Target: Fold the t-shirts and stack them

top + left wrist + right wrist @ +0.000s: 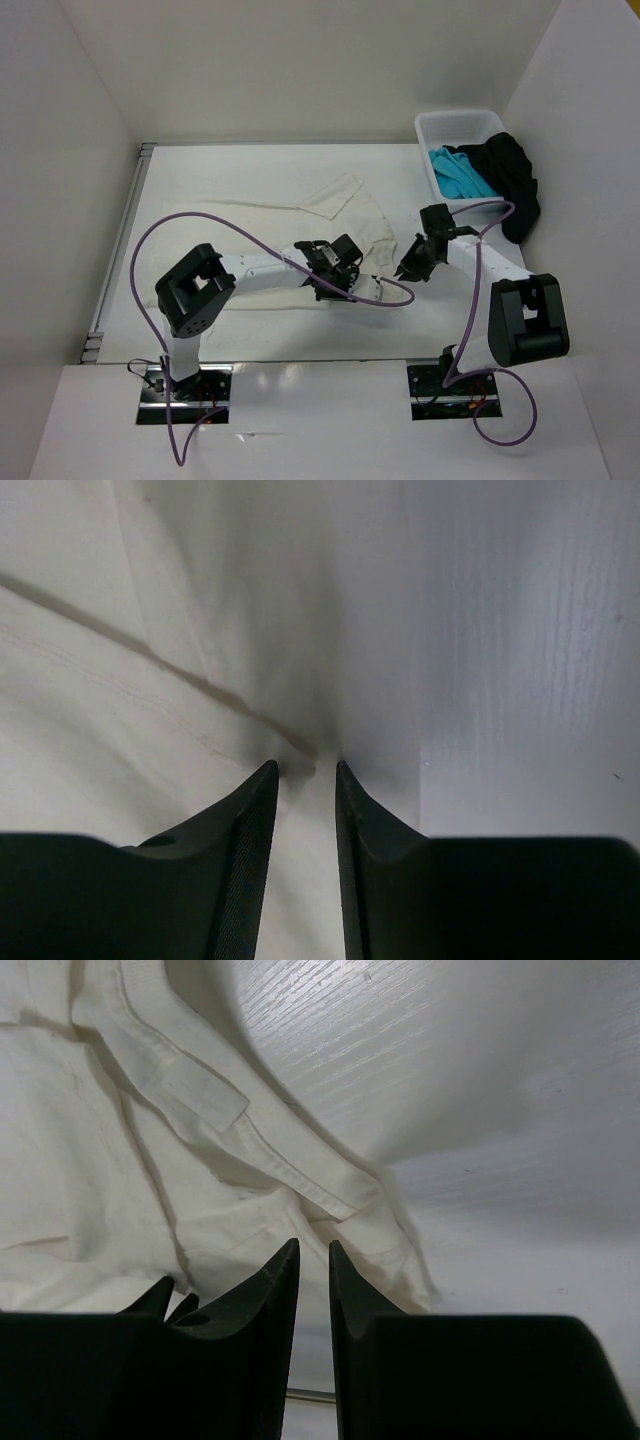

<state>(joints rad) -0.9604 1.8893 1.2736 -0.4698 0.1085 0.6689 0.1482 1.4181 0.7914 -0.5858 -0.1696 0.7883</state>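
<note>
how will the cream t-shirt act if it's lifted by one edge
Probably floppy: the cream t-shirt lies in soft wrinkles. Likely light and thin, so it should sag between grips. It may bunch rather than slide when pushed across the table.

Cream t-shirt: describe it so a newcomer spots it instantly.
On the white table, look at the middle, just ahead of both arms: the cream t-shirt lies spread there, its near edge by the left gripper and right gripper. It is the only pale garment; the teal garment and black garment are at the white bin, far right.
</note>
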